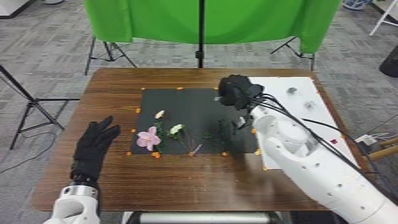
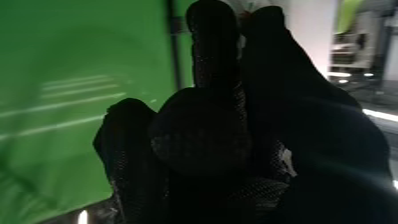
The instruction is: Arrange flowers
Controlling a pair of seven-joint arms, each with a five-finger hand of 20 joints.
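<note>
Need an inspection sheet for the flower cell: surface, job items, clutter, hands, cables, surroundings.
Surface: brown table, with dark mat and white sheet side by side.
Job's things: pink flower and white flower lying on the mat, near its left side.
Clutter: small red item on the sheet, unidentified.
Hands: left hand open over the table's left side; right hand at the mat's far right corner, grip unclear.
Cables: black cables along the right arm.
Surroundings: green cloth behind the table, grey floor.

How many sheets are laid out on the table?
2: a dark sheet in the middle and a white sheet to its right, partly hidden by the right arm.
</note>
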